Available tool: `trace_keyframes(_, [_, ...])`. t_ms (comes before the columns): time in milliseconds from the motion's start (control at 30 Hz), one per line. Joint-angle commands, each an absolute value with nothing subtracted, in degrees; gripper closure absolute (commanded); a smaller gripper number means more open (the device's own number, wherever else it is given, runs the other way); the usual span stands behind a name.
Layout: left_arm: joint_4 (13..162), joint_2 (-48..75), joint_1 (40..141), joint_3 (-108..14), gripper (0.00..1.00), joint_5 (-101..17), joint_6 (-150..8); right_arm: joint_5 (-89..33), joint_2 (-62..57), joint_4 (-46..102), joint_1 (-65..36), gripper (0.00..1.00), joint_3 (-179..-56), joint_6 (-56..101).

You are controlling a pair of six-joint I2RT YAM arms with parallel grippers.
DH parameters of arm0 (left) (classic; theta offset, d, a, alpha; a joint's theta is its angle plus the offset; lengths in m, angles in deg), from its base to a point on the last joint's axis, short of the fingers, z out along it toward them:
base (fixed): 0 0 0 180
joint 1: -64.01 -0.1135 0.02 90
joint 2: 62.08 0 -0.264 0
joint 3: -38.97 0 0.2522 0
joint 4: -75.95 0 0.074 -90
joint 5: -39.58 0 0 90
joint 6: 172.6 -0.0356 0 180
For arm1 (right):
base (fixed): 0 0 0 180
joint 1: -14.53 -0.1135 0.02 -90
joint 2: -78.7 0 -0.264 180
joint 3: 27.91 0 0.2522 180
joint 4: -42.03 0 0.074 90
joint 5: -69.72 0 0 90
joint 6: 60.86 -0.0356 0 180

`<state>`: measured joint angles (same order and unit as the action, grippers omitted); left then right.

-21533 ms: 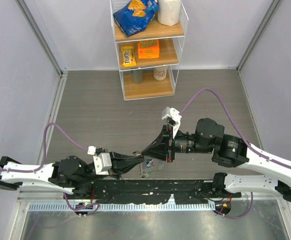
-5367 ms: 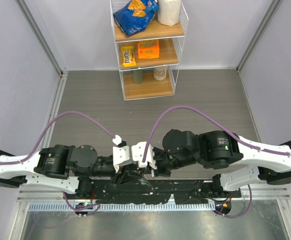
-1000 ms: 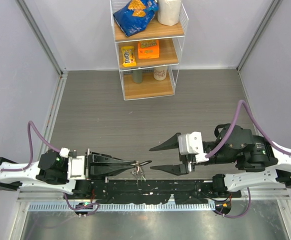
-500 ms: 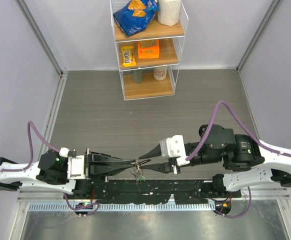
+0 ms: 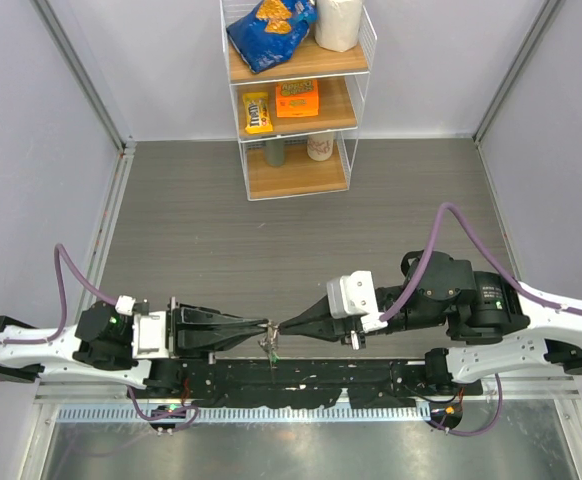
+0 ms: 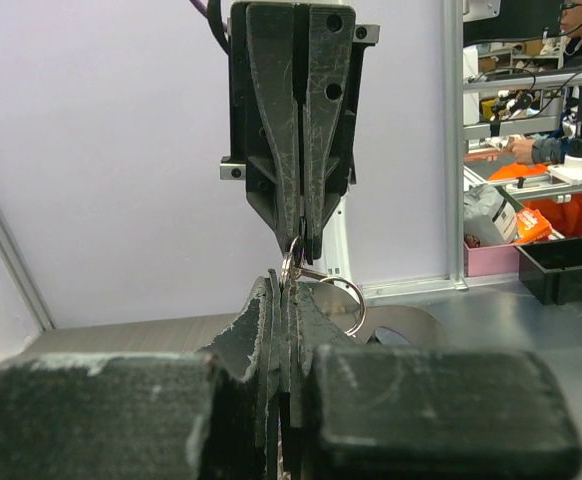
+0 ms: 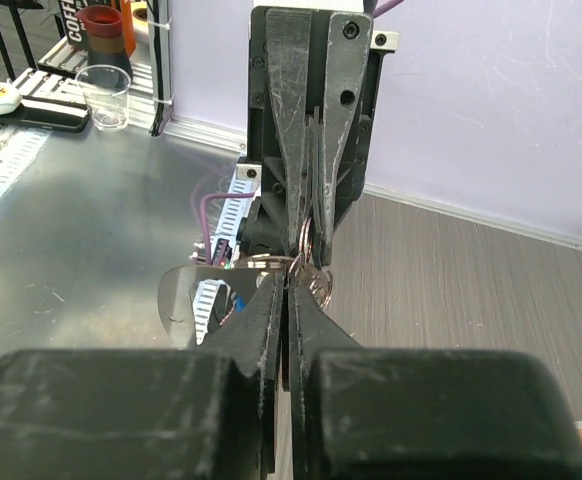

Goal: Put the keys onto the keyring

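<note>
My left gripper (image 5: 268, 325) and right gripper (image 5: 281, 328) meet tip to tip just above the table's near edge, both shut. Between them is the keyring (image 5: 274, 327); a small dangling bundle with a green tag (image 5: 271, 348) hangs below it. In the left wrist view my left gripper (image 6: 289, 278) pinches a thin silver ring (image 6: 349, 300), and the right gripper (image 6: 299, 248) clamps it from above; the grey loop (image 6: 411, 322) lies behind. The right wrist view shows the right gripper (image 7: 291, 283) shut on the ring (image 7: 317, 280) against the left gripper (image 7: 311, 240). The keys are visible in the top view.
A wire shelf rack (image 5: 296, 100) with snack packs and cups stands at the back wall. A black rail (image 5: 301, 375) runs along the near edge under the grippers. Off the table are a clear cup (image 7: 106, 95) and a black bin (image 6: 566, 270).
The right arm moved left toward the left gripper and its jaws went from wide open to shut on the ring. The left arm rose and shifted with its grip unchanged.
</note>
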<state>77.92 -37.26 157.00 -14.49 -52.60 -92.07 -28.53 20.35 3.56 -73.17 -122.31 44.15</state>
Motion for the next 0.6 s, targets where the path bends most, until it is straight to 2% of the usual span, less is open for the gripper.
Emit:
trace_keyframes(0, [71.3, -38.2, 157.2, -14.7, 1.00, -53.0, -92.0, -27.8, 23.8, 8.5, -73.5, 0.95, -119.5, 43.1])
trace_keyframes(400, [69.4, -37.1, 157.1, -15.0, 1.00, -51.6, -91.6, -25.4, 24.5, 11.7, -73.5, 0.95, -115.3, 41.8])
trace_keyframes(567, [69.1, -36.6, 157.1, -15.4, 1.00, -51.3, -91.4, -24.1, 24.6, 11.0, -73.5, 0.91, -116.2, 41.9])
